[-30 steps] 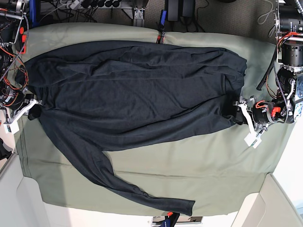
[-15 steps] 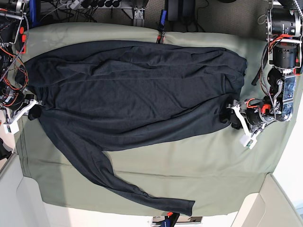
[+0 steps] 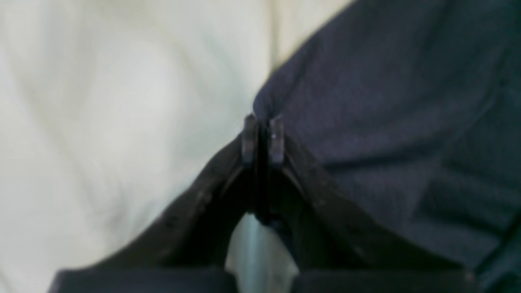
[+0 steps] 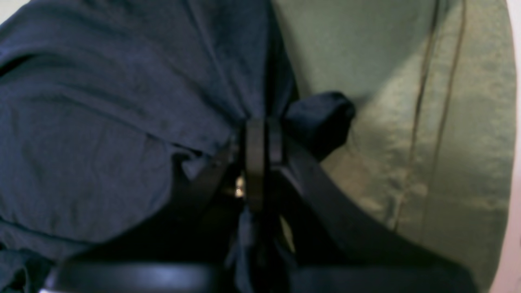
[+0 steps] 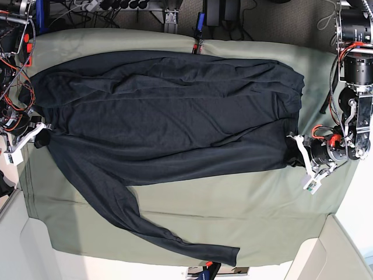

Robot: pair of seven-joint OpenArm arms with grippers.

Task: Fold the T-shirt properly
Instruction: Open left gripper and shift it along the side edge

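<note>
An olive-green table cloth (image 5: 233, 204) covers the table, with grey carpet (image 5: 280, 23) behind it.

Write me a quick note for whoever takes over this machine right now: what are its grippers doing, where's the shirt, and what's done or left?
Left gripper: shut, pinching the shirt at its edge, on the base view's right.
Right gripper: shut on the shirt's opposite edge, on that view's left.
Shirt: spread flat across the green cloth, one long sleeve trailing toward the cloth's lower edge.
Done: far side folded in, both edges gripped.
Left: the loose sleeve and body need folding.
</note>
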